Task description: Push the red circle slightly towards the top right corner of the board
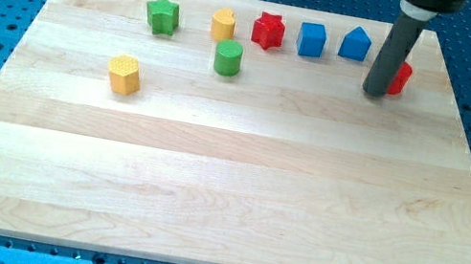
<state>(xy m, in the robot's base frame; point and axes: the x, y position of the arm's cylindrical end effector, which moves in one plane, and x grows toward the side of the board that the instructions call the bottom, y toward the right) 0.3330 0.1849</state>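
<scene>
One relation matters to you: the red circle [401, 78], near the board's [233, 200] top right corner, sits touching my tip [374, 93] at about two o'clock, half hidden behind the rod. My tip holds nothing. The corner lies roughly that same way.

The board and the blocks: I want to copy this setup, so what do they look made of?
The board looks like pale, matte wood: glued strips with visible grain. The blocks, such as the green star and blue cube, look like painted wood or plastic; the even, slightly glossy colour leaves that open. My tip looks like dark matte plastic or rubber.
</scene>
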